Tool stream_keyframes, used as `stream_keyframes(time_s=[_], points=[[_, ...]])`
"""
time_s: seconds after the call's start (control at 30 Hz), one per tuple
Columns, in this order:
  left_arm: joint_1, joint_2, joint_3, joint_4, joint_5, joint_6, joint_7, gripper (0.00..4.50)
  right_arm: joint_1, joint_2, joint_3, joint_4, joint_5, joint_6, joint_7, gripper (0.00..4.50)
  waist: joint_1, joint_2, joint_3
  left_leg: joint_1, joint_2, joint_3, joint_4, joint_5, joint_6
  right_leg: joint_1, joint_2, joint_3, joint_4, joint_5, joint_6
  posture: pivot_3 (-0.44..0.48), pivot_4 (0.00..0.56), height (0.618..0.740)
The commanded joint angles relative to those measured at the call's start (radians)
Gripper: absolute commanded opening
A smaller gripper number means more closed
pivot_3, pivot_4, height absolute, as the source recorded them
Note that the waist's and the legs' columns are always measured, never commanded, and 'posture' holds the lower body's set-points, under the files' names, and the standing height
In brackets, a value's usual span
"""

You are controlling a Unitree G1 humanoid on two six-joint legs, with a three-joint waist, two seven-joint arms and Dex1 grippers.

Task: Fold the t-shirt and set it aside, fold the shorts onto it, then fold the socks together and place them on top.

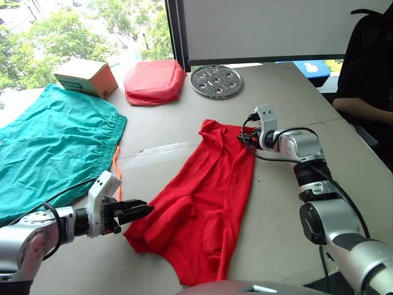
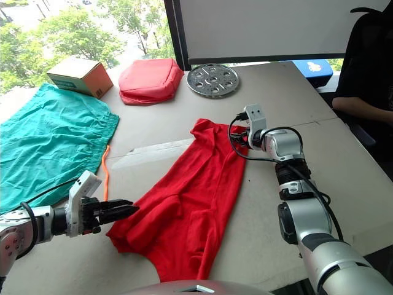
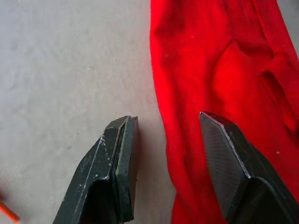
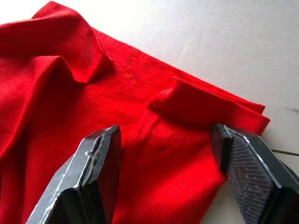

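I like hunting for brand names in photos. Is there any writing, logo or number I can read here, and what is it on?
No text can be read as words anywhere.
Cardboard box: a dark mark low on its orange side, too small to read.
Blue object at the table's far edge: a white figure on it, too blurred to make out.
T-shirt, shorts, red pouch, round metal plate: no lettering seen.

Both arms extended, black two-fingered grippers spread apart.
Left gripper (image 1: 140,212) low, fingers pointing right; right gripper (image 4: 170,154) angled downward, fingers wide.
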Motion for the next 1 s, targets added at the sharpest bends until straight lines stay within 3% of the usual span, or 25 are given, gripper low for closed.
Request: stream_keyframes(time_s=[0.03,0.2,0.27,0.3,0.37,0.4,0.47,0.67,0.87,1.0], points=[[0.039,0.030,0.056,-0.030,-0.059,0.070,-0.016,2.26,-0.027,-0.012,0.004,-0.014,0.020,-0.014,0.002,3.22,-0.001,0.000,0.000,0.000,0.000,0.000,0.000,0.000,0.000,0.000,0.000,0.000,0.000,0.000,0.000,0.000,0.150,0.740],[0.113,0.062,0.020,-0.068,-0.027,0.052,-0.022,2.26,-0.036,0.004,0.005,0.024,0.032,-0.034,-0.010,3.22,-0.002,0.000,0.000,0.000,0.000,0.000,0.000,0.000,0.000,0.000,0.000,0.000,0.000,0.000,0.000,0.000,0.150,0.740],[0.126,0.056,-0.016,-0.081,0.006,0.029,0.003,2.34,-0.041,0.015,-0.003,0.047,0.036,-0.041,-0.030,2.72,-0.002,0.000,0.000,0.001,0.000,0.000,0.000,0.000,0.000,0.000,0.000,0.000,0.000,0.000,0.000,0.000,0.150,0.740],[0.127,0.043,-0.033,-0.081,0.021,0.021,0.023,1.75,-0.040,0.018,0.000,0.055,0.034,-0.045,-0.037,2.42,-0.001,0.000,0.000,0.001,0.000,0.000,0.000,0.000,0.000,0.000,0.000,0.000,0.000,0.000,0.000,0.000,0.150,0.740],[0.127,0.022,-0.052,-0.074,0.037,0.012,0.048,1.22,-0.038,0.024,0.003,0.065,0.030,-0.055,-0.054,1.65,0.000,0.001,0.000,0.001,0.000,0.000,-0.001,0.000,0.000,0.000,0.000,0.000,-0.001,0.000,0.000,0.000,0.150,0.740],[0.122,0.004,-0.045,-0.071,0.029,0.021,0.066,0.60,-0.037,0.024,0.009,0.067,0.024,-0.061,-0.059,1.01,0.000,0.002,-0.001,0.001,0.000,0.000,-0.001,0.000,0.000,0.000,0.000,0.000,-0.001,0.000,0.000,0.000,0.150,0.740],[0.119,-0.028,-0.020,-0.069,-0.001,0.052,0.089,0.00,-0.036,0.025,0.017,0.070,0.020,-0.078,-0.066,0.11,0.002,0.004,-0.002,0.001,-0.002,0.000,-0.001,0.000,0.000,0.000,-0.001,0.001,-0.001,0.000,0.000,0.000,0.150,0.740],[0.200,-0.120,0.108,-0.146,-0.115,0.156,0.165,0.00,-0.101,0.014,0.048,0.165,-0.021,-0.206,-0.105,0.04,-0.002,0.004,-0.002,0.001,-0.002,0.000,-0.001,0.000,0.000,0.000,-0.002,0.002,-0.002,0.000,0.000,0.000,0.150,0.740],[0.354,-0.324,0.296,-0.284,-0.351,0.245,0.364,0.00,-0.220,0.043,0.069,0.393,-0.056,-0.413,-0.116,0.04,-0.004,0.003,-0.001,0.001,-0.002,0.000,-0.004,0.000,0.000,0.000,-0.001,0.002,-0.003,0.000,0.000,0.000,0.150,0.740],[0.522,-0.470,0.335,-0.400,-0.453,0.187,0.491,0.00,-0.291,0.085,0.086,0.542,-0.086,-0.528,-0.113,0.04,-0.019,0.000,-0.001,0.001,-0.002,0.001,-0.006,0.000,0.000,0.000,-0.001,0.003,-0.006,0.000,0.000,0.000,0.150,0.740]])
